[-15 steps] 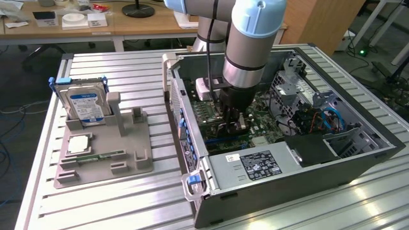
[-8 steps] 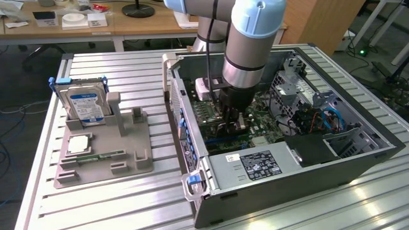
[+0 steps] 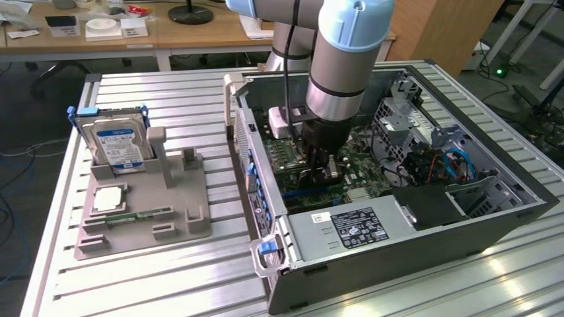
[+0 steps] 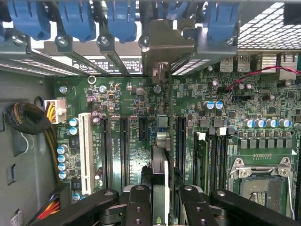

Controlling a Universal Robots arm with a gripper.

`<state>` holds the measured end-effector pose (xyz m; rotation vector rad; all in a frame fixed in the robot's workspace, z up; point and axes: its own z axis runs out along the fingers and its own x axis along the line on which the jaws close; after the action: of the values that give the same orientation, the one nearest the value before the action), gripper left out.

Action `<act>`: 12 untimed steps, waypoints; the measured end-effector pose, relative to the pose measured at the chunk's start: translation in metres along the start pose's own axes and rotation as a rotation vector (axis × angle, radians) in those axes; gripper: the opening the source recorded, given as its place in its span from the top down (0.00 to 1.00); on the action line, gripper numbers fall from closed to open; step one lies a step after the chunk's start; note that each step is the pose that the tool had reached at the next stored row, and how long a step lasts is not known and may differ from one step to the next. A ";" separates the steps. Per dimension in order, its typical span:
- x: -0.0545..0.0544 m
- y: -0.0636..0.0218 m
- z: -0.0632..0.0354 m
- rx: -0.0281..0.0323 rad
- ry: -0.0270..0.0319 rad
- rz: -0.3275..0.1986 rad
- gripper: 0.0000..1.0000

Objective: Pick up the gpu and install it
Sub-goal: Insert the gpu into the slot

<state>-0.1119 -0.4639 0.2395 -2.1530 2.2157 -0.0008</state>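
The gpu (image 4: 160, 176) stands edge-on between my black fingers (image 4: 138, 205), a thin dark card running along a motherboard slot. Its silvery metal end (image 4: 164, 47) sits against the case's rear slot openings. My gripper (image 4: 160, 207) is shut on the card. In the exterior view my gripper (image 3: 321, 173) reaches straight down into the open computer case (image 3: 493, 218), low over the green motherboard (image 3: 366, 165). There the card is mostly hidden behind the fingers. I cannot tell whether its lower edge is fully seated in the slot.
Blue slot latches (image 4: 75, 19) line the case's rear wall. A white slot (image 4: 85, 150), black slots and the CPU socket (image 4: 261, 183) flank the card. A power supply (image 3: 352, 228) sits at the case's rear. A hard drive (image 3: 115, 142) stands in the grey holder (image 3: 176, 231) at the exterior view's left.
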 end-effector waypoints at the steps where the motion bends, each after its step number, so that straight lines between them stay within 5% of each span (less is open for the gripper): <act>1: 0.000 0.0000 0.0000 0.0000 0.0000 0.000 0.73; 12: 0.000 0.0000 0.0011 0.0000 0.0001 0.000 0.73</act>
<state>-0.1118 -0.4639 0.2384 -2.1531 2.2157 -0.0009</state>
